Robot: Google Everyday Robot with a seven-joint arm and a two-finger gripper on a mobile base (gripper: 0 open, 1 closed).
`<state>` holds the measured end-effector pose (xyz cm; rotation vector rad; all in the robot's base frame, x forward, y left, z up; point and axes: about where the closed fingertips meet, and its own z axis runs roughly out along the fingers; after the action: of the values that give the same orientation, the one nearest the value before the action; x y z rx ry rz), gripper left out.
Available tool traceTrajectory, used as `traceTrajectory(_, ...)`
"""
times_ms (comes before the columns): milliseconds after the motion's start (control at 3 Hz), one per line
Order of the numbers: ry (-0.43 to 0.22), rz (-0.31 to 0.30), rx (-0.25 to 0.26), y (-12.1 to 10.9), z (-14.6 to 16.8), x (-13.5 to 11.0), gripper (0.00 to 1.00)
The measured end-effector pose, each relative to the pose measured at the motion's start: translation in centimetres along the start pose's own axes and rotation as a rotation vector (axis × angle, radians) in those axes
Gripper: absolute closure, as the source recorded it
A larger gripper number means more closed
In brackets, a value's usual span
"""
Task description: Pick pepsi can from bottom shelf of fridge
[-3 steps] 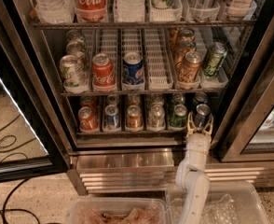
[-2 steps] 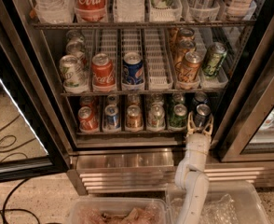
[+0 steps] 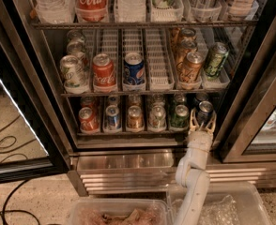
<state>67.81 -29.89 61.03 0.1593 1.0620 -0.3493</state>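
- The fridge (image 3: 128,172) stands open, with its racks of cans facing the room; everything that matters here is low down at the right.
- The bottom shelf (image 3: 128,134) is the dim one just above the ribbed steel base, with a row of cans standing in narrow lanes.
- The robot's white arm (image 3: 194,182) rises from the floor side and points straight into the rightmost lane of that shelf.
- The end effector (image 3: 203,119) is at the shelf's front edge, its two fingers closed with the pepsi can held between them.
- The pepsi can (image 3: 205,108) is being lifted in that same rightmost lane, held between the end effector's fingers. Its silver top shows in the gap between the fingers.
- I judge the line-up good: the can's long axis is vertical and the fingers flank it left and right.
- A green can (image 3: 180,116) sits just beside it on the left, close to the left finger.
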Motion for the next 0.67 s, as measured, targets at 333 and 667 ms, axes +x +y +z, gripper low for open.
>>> traceTrajectory(333,-0.037,0.011,-0.002,0.24,0.65,-0.93,1.0)
traceTrajectory(667,-0.07,0.015,-0.007,0.49,1.18,-1.74,1.0)
